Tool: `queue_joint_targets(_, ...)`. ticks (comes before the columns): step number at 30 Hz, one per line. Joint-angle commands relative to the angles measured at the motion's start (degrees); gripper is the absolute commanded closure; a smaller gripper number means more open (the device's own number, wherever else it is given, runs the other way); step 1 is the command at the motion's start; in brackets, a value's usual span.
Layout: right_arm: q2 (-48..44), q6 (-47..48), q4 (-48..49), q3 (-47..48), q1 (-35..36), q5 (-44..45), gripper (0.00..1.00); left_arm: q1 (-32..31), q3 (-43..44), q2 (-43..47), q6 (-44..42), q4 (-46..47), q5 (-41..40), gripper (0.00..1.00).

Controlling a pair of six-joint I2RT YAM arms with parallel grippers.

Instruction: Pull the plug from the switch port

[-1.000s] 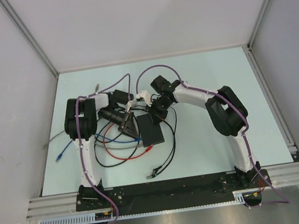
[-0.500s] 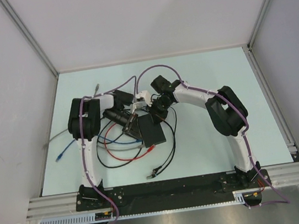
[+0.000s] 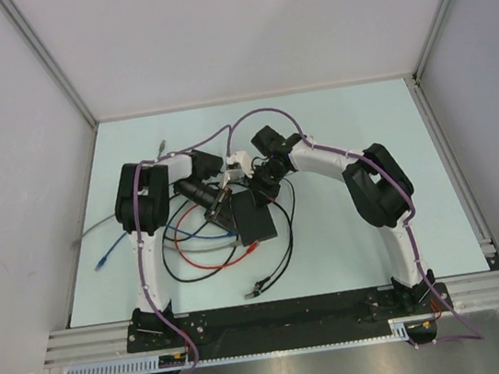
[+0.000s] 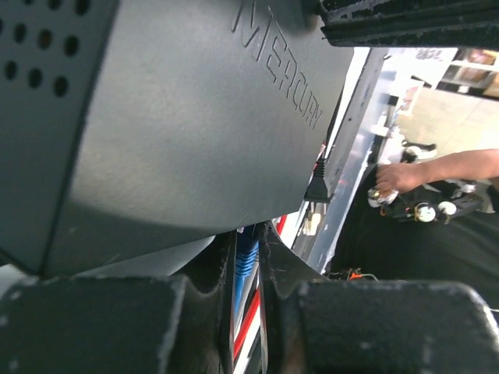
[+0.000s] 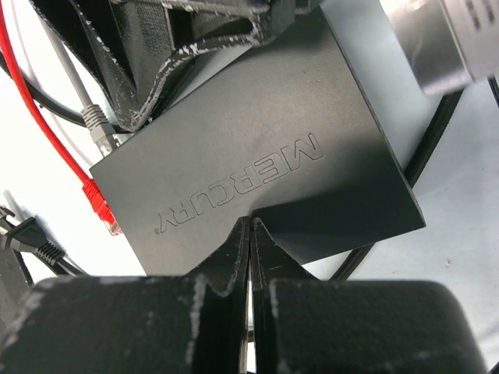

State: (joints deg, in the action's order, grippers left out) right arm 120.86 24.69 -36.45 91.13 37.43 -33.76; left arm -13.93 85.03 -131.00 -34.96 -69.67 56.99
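Observation:
The switch [image 3: 252, 216] is a flat matte black box marked MERCURY, lying mid-table. It fills the top of the left wrist view [image 4: 179, 117] and the middle of the right wrist view [image 5: 257, 171]. My left gripper [image 3: 220, 208] is at the switch's left edge, its fingers closed around a blue plug [image 4: 247, 261] that enters the switch. A red cable [image 4: 249, 315] runs just in front of it. My right gripper [image 5: 250, 227] is shut and empty, its tips resting on the switch's top face. A red plug [image 5: 101, 209] and a grey plug [image 5: 97, 121] sit at the same edge.
Loose black, red and blue cables [image 3: 209, 260] loop on the table to the left of the switch. A blue plug end [image 3: 102, 260] lies at the left and a black plug end [image 3: 256, 288] near the front. White walls enclose the table on three sides.
My left arm has shifted a little to the right, bringing its gripper closer against the switch's edge. The right arm has stayed put, and the switch has moved slightly to the right.

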Motion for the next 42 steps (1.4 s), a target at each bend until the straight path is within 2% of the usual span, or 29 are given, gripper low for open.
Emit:
queue_joint_targets(1,4.21,2.30,-3.02,-2.63,0.01,7.66,1.00,-0.31,2.51,-0.48,-3.35,0.59,-5.05,1.00)
queue_joint_targets(7,4.47,2.21,-2.84,-2.45,-0.16,7.57,1.00,-0.22,-2.95,-0.57,-5.03,0.94,-4.87,1.00)
queue_joint_targets(14,5.09,2.47,-3.63,-1.57,-0.43,7.30,1.00,1.63,6.90,-2.33,-5.29,-3.89,-6.10,1.00)
queue_joint_targets(22,4.65,2.38,-3.10,-2.10,-0.60,7.74,1.00,4.08,-1.36,0.13,-9.42,-4.51,-8.48,1.00)
queue_joint_targets(28,5.00,2.38,-3.10,-1.75,-0.60,7.57,1.00,7.78,8.11,-2.59,-11.36,-11.54,-7.68,1.00)
queue_joint_targets(32,4.91,2.38,-3.02,-1.84,-0.69,7.65,1.00,8.05,10.76,-2.94,-9.08,-10.58,-10.06,1.00)
queue_joint_targets(36,4.65,3.87,-3.19,-1.31,-0.69,8.18,1.00,7.61,9.28,-2.86,-7.06,-8.13,-11.02,1.00)
queue_joint_targets(42,2.90,4.49,-5.12,6.42,-0.96,9.76,1.00,5.59,5.50,-2.24,-3.45,-2.85,-12.52,1.00)
